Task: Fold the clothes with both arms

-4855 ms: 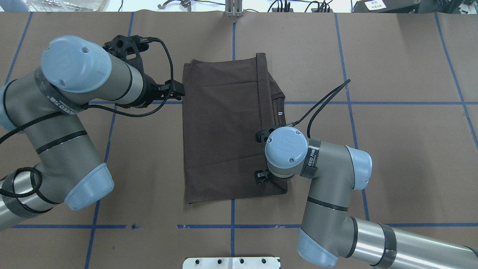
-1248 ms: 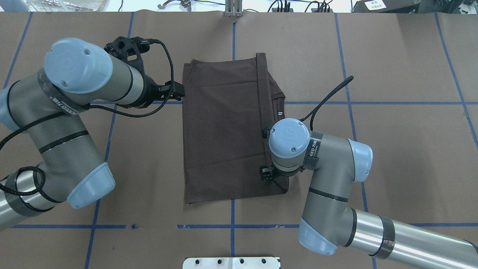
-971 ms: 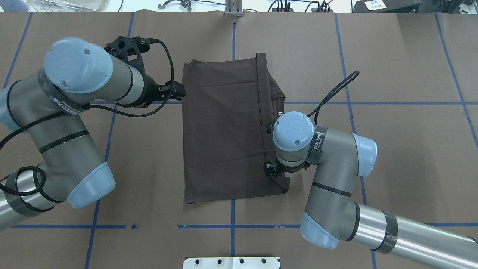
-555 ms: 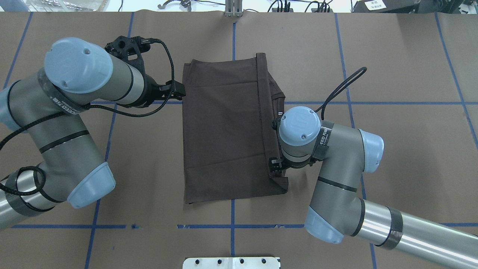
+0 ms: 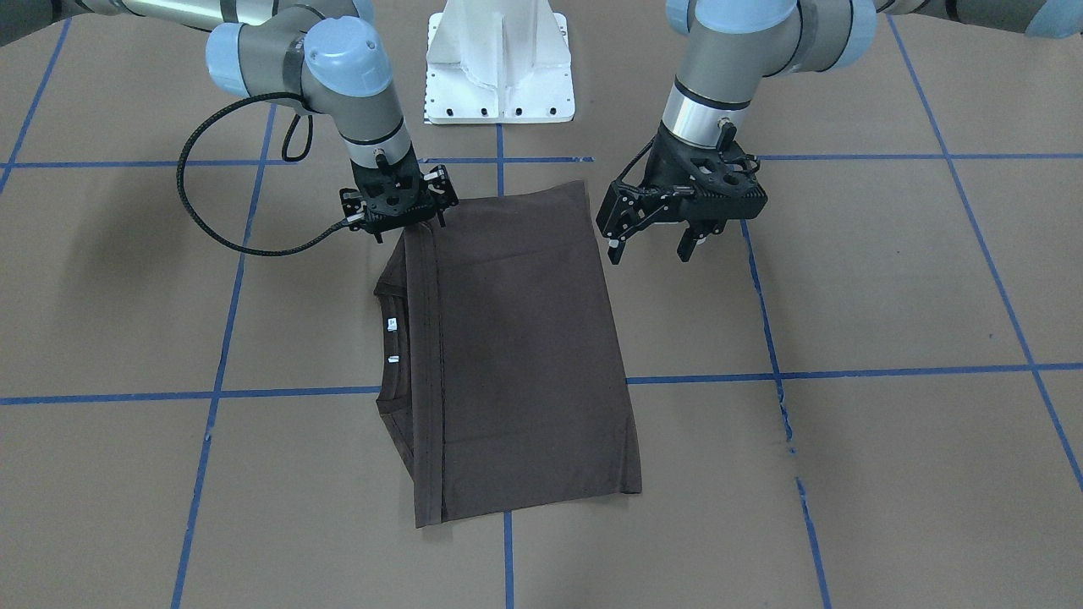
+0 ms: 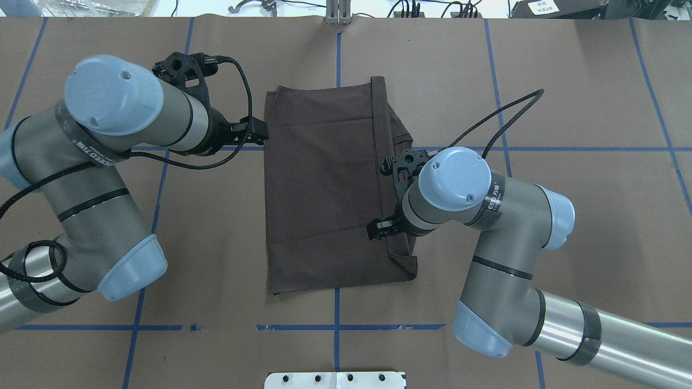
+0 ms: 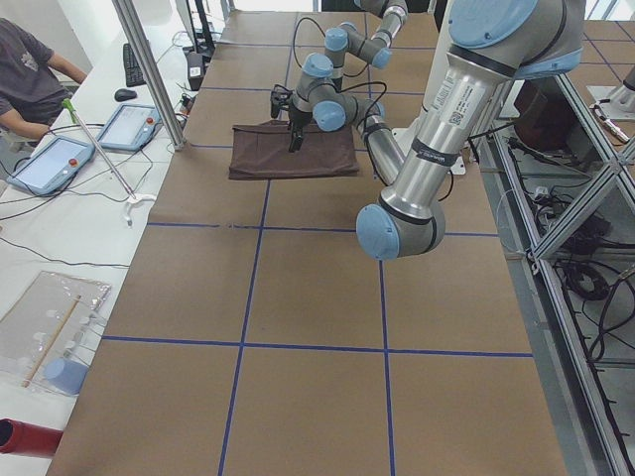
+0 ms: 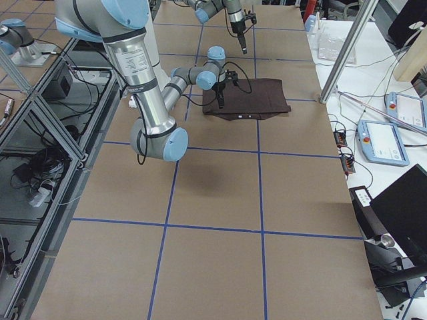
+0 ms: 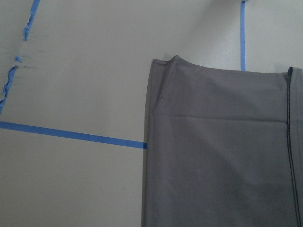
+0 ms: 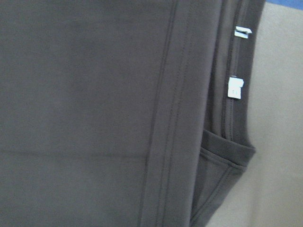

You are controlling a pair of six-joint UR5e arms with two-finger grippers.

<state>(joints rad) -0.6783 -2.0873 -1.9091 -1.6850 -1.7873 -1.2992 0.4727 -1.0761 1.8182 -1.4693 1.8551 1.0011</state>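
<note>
- T-shirt (image 6: 319, 189) lay flat mid-counter, folded into a long rectangle running from the robot-side edge toward the far edge. Collar (image 10: 227, 156) and white labels (image 5: 392, 324) stuck out on the side facing the counter's right edge.
- Left gripper (image 5: 650, 247) hung with its jaws apart, holding nothing, just beside the shirt's left flank and off the cloth.
- Right gripper (image 5: 398, 210) sat low over the stitched fold-over strip (image 6: 378, 162), near the shirt's robot-side right corner. You could tell from the front view that it had pinched no cloth and was spread.

Risks as I judged them:
- If the right gripper caught only the top layer, you would have seen the fold peel open instead of the whole stack lifting.
- The left fingers had to get under a flat edge. Coming in too shallow, they would likely have pushed the flank inward and bunched it.
- With one side lifted before the other, the rectangle would have skewed.
- The right wrist's cable (image 6: 503, 124) looped out toward the right edge, and a wide swing could have dragged it across the collar.
</note>
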